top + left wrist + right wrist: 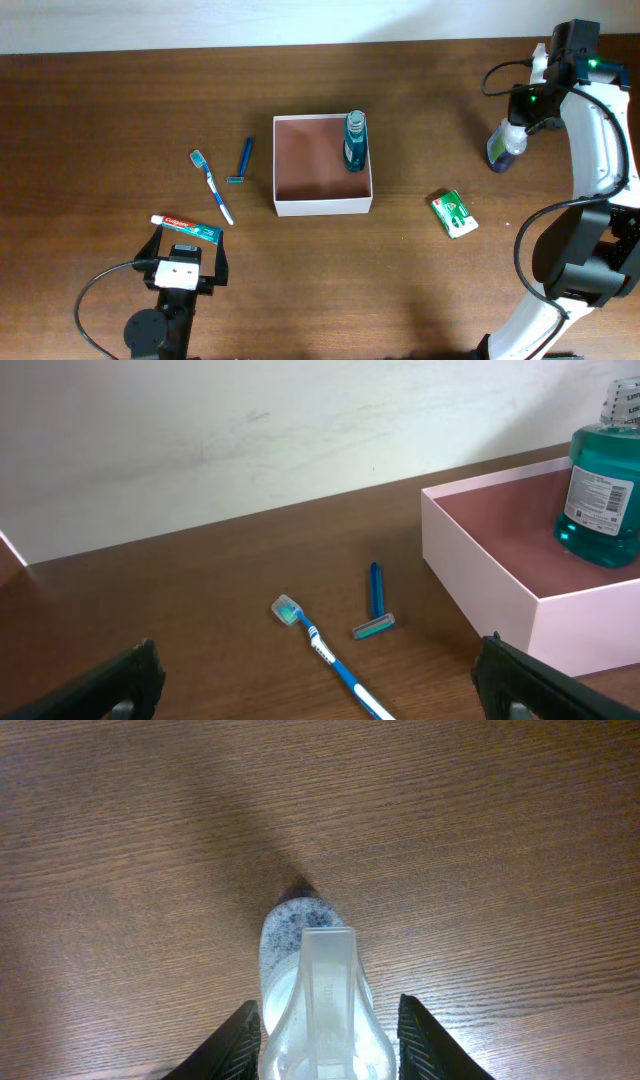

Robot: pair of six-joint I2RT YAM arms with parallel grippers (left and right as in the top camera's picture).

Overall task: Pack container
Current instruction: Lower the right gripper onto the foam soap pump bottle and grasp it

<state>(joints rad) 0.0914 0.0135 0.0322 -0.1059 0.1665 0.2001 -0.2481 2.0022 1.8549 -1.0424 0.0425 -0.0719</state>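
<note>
Container: the small square open-topped box (322,205) with white walls and a reddish-brown floor sits in the middle of the dark wooden table (100,110)
Already packed: a teal mouthwash bottle (355,140) stands upright in the box's far right corner
Right gripper: the right gripper (325,1020) straddles a clear plastic bottle (318,970) with speckled bluish contents and a pale cap; its black fingers (237,1042) seem to press both sides, so I judge it pinched
Bottle's place: on the table well to the right of the box, base apparently down on the wood
Left gripper: the left gripper (320,690) is spread wide and empty, near the table's front left, just in front of a white toothpaste tube (185,228)
Waiting items: a blue toothbrush (325,655) and a blue razor (375,600) lie left of the box; a green soap packet (454,213) lies to its right
Step in hand: likely securing the clear plastic bottle for pickup
Next move: a firm hold, a straight lift, then a carry left over the box wall, lowering into free floor without knocking the mouthwash bottle
</note>
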